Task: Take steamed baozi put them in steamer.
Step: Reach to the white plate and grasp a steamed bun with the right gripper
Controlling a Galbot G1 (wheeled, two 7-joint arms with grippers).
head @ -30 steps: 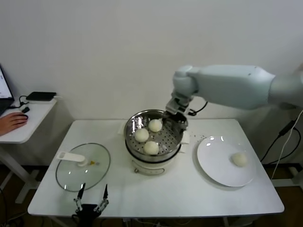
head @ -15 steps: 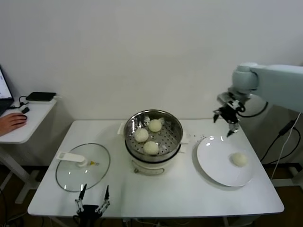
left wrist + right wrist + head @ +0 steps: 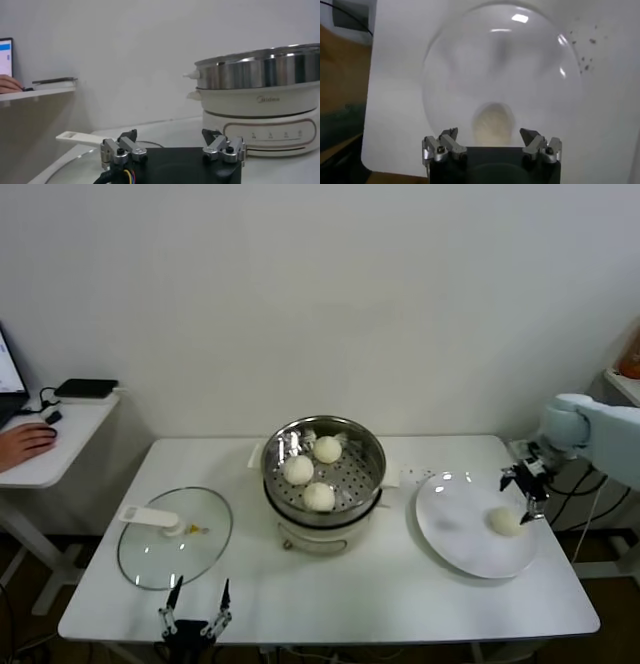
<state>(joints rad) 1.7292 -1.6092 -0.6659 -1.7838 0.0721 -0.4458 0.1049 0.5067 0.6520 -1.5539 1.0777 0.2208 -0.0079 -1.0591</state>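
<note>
Right pincer hanging over the last baozi on the plate

The desk (image 3: 330, 594) is carrying the steamer (image 3: 323, 474), holding three baozi, and the plate (image 3: 455, 529) to its right. The last baozi (image 3: 505, 521) is lying on the plate, just below and inward of the right pincer (image 3: 527, 484), which is gaping wide and holding nothing. The left pincer (image 3: 193, 609) is idling open at the desk's near edge, far off.

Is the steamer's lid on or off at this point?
Off. The glass lid lies flat on the table to the robot's left of the steamer, whose open top shows three baozi on the perforated tray.
</note>
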